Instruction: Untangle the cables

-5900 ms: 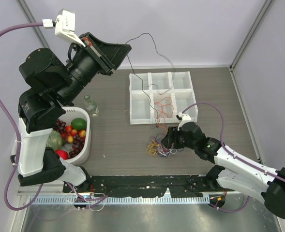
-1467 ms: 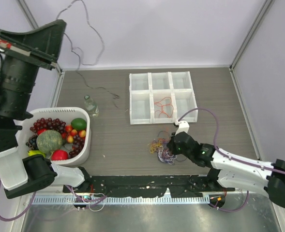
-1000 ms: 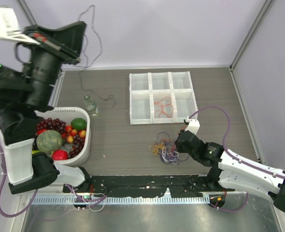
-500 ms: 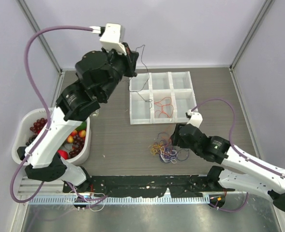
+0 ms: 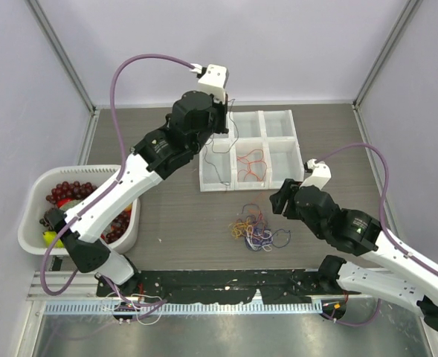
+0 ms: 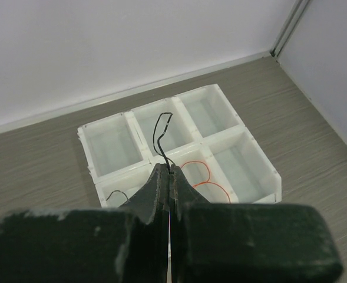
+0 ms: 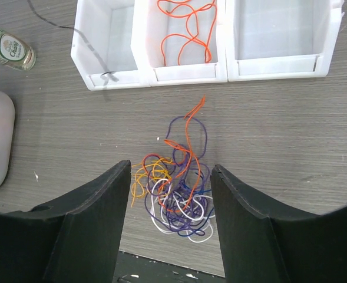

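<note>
- Top external view: your left arm stretches over the wooden table (image 5: 174,216), with its wrist above the left side of a white six-compartment tray (image 5: 263,112).
- In the left wrist view, your left gripper (image 6: 167,172) has its fingers pressed together, pinching a black cable (image 6: 158,131).
- That thin strand rises from the fingertips in a narrow loop above the tray. Another stretch of it lies in the near-left compartment.
- A red-orange cable (image 6: 198,175) rests in loose curls in the near-middle compartment, apart from both grippers.
- The other four compartments show only bare white floors.
- Your right gripper (image 7: 170,168) has its jaws spread wide and holds nothing. It hovers above the tangle of cables (image 7: 179,200).
- The tangle lies on the table just in front of the tray, on your side of it.
- Purple-blue, white, yellow and red-orange strands are knotted together there. One red-orange strand reaches up out of the heap towards the tray, and its tip stops short of the tray wall.
- From above, the right gripper sits just to the right of the tangle, near the tray's front right corner.
- A small clear bottle (image 7: 8,47) sits on the table to the left of the tray.
- A white tub of fruit (image 5: 33,182) stands at the table's left edge, well apart from the cables.
</note>
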